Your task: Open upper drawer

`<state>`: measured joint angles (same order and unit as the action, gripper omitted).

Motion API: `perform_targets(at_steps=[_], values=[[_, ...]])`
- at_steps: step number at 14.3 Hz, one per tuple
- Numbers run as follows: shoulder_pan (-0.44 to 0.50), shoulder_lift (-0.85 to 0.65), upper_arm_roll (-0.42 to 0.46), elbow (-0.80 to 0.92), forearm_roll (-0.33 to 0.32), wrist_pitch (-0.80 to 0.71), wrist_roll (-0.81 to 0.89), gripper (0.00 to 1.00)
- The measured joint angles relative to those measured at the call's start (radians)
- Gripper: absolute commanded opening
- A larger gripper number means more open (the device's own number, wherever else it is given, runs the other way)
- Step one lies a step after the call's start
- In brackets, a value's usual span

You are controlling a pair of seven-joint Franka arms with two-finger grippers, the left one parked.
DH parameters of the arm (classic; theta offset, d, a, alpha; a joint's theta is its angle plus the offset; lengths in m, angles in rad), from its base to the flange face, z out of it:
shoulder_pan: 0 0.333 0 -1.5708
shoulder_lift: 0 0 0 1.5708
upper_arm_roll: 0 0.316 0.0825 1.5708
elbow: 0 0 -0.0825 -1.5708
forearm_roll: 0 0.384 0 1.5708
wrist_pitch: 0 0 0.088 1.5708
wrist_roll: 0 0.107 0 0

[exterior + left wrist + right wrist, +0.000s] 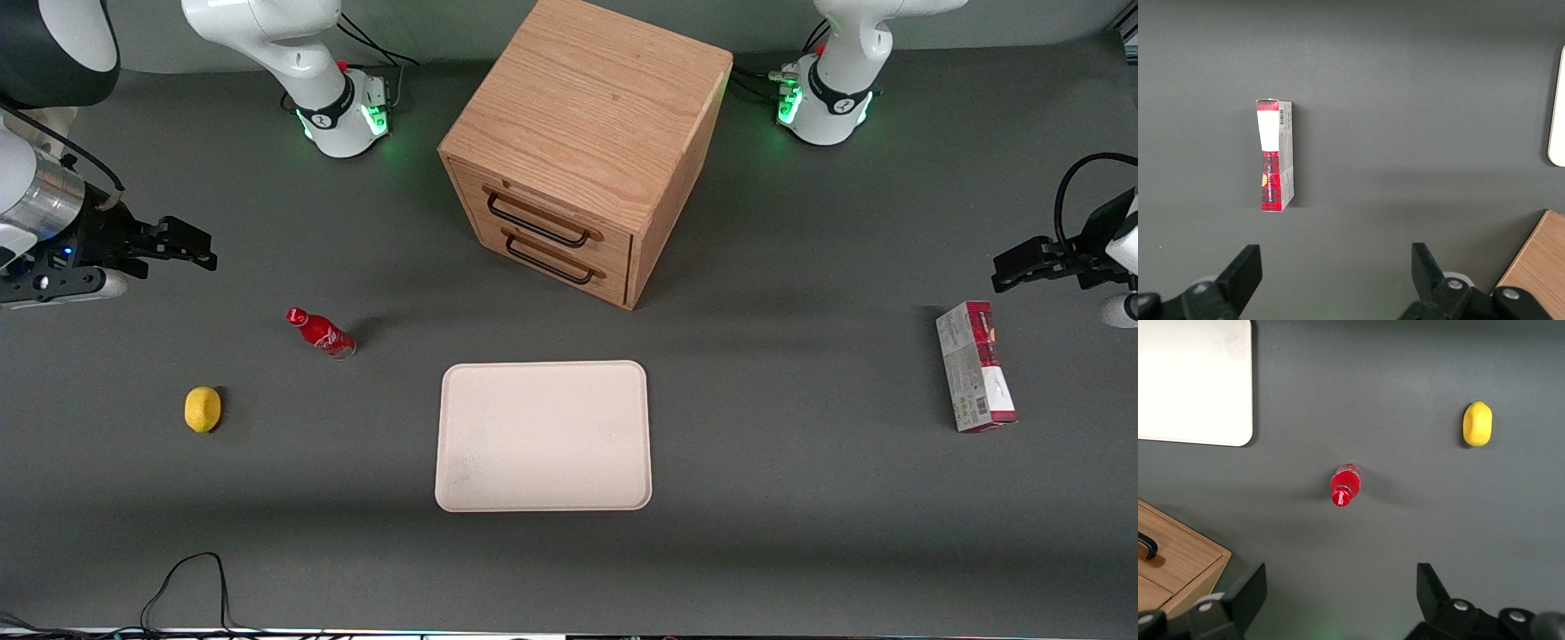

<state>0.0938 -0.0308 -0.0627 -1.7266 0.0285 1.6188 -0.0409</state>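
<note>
Nearest the front camera lies a pale rectangular plastic tray (pixel 542 436). Farther off stands the oak cabinet (pixel 587 116); its upper drawer (pixel 542 216), shut, likely slides stiffly. Hooking the drawer's thin black wire handle (pixel 538 227) mid-span looks best. The drawer's depth is hidden. The gripper (pixel 182 248) hovers open toward the working arm's end, well apart from the cabinet.

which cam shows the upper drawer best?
Front view: the whole shut upper drawer and its handle show, with the open gripper hanging far off toward the working arm's end. Right wrist view catches only a cabinet corner and a handle end. Left wrist view shows no drawer.
</note>
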Motion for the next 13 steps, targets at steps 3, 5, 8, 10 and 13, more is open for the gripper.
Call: perform_targets(at_steps=[3,5,8,10,13], values=[[-0.002,0.001,0.001,0.000,0.000,-0.007,-0.004,1.00],[-0.002,0.003,0.004,0.000,0.000,-0.007,-0.005,1.00],[-0.001,0.007,0.007,0.001,0.000,-0.007,-0.005,1.00],[-0.001,0.011,0.007,0.008,0.000,-0.007,-0.005,1.00],[-0.001,0.024,0.007,0.038,0.000,-0.008,-0.005,1.00]])
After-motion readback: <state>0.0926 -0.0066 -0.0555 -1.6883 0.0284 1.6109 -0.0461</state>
